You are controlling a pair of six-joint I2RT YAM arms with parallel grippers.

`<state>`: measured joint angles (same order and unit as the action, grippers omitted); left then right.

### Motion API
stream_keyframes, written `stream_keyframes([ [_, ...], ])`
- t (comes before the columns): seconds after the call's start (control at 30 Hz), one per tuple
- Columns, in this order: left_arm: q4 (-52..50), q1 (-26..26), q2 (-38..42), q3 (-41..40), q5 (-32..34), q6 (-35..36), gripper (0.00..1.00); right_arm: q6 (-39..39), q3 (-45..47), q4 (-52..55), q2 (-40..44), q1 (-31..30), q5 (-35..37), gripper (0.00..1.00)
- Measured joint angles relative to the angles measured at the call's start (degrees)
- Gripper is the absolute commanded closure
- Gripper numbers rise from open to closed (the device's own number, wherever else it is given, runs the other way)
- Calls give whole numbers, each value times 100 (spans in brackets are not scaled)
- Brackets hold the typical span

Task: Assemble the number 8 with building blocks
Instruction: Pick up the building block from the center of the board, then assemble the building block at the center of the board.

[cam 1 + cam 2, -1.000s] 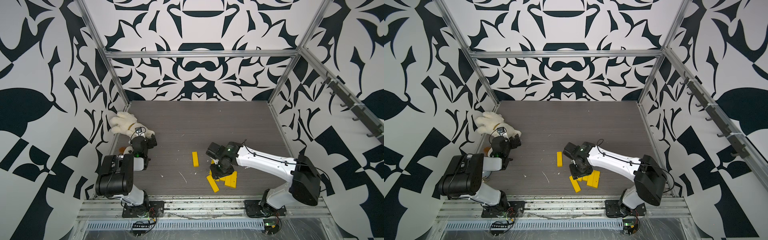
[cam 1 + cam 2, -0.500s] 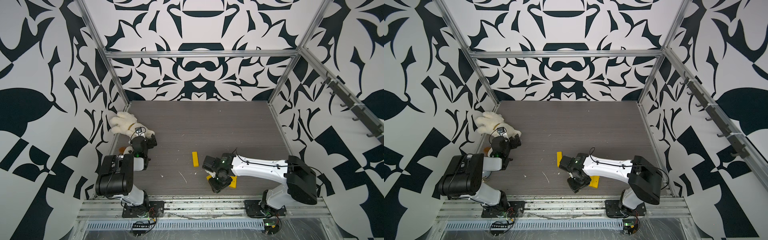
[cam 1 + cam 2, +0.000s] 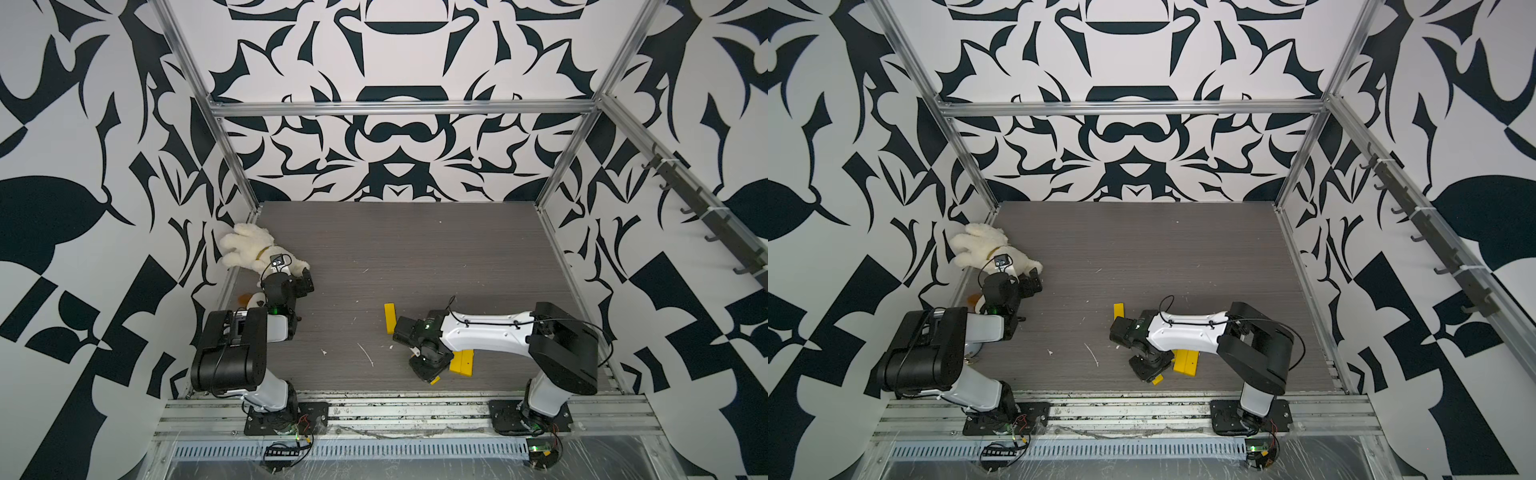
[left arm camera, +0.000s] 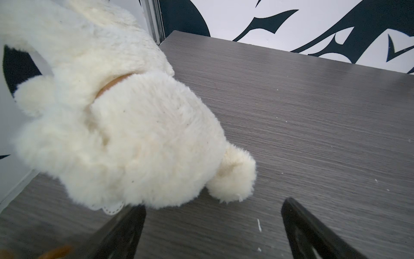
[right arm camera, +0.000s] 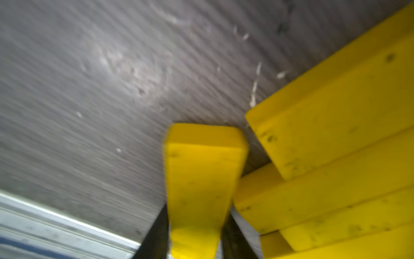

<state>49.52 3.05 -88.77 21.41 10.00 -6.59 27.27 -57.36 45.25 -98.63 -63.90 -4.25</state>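
My right gripper (image 3: 428,373) is low near the table's front edge, shut on one yellow building block (image 5: 201,175). Black fingers (image 5: 161,224) press both of its long sides. In both top views only its tip (image 3: 1157,379) pokes out from under the wrist. Several more yellow blocks (image 3: 462,362) lie piled right beside it, also seen in the right wrist view (image 5: 336,134). One block (image 3: 389,318) lies alone farther back. My left gripper (image 4: 214,205) is open and empty at the left. The number 8 is not in view.
A white plush toy (image 3: 249,249) lies in the left corner, just past the left fingers (image 4: 134,215). The metal rail (image 3: 395,405) runs along the front edge close to the right gripper. Patterned walls close in the grey table (image 3: 415,249).
The right arm swung toward the front edge and dropped over the yellow pile. Its jaws narrowed onto one block. The left arm has not moved.
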Motion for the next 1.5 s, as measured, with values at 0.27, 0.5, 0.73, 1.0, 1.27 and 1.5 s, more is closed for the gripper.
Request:
stream_keyframes([
  [0.27,0,0,0,0,0,2,1,-870,-1008,857,162,-114,531,100],
  [0.5,0,0,0,0,0,0,1,-3595,-1386,131,2074,-92,1770,100],
  [0.73,0,0,0,0,0,0,1,-6378,-52,-1453,2192,1346,2035,100],
  [1.0,0,0,0,0,0,0,1,-8006,-1224,-1342,337,2455,955,100],
  [1.27,0,0,0,0,0,0,1,-8701,-4100,509,-1370,2918,-240,100],
  [1.5,0,0,0,0,0,0,1,-8872,-3582,885,-1604,2848,-492,100],
])
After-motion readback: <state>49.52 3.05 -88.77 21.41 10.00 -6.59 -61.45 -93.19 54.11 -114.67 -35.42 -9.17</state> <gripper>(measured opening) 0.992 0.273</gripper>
